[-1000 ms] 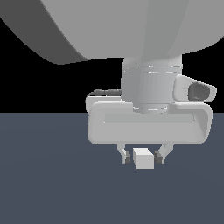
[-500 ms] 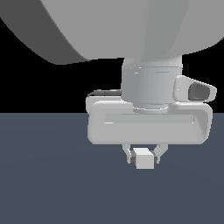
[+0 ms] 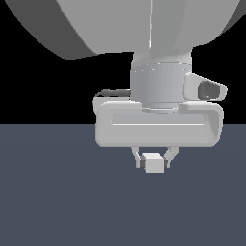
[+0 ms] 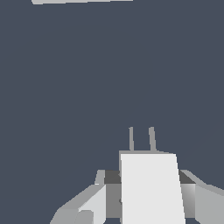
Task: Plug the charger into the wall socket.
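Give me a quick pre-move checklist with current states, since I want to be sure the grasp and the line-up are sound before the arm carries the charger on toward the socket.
1. Charger sits between the fingers of the gripper: ok.
2. Charger is off the floor: cannot tell, though the exterior view suggests it is lifted.
3. Both prongs stick out straight from the front of the charger: ok.
4. Wall socket in view: only a pale edge far ahead in the wrist view; cannot tell that it is the socket.
5. Prongs lined up with the socket holes: cannot tell, no holes are visible.
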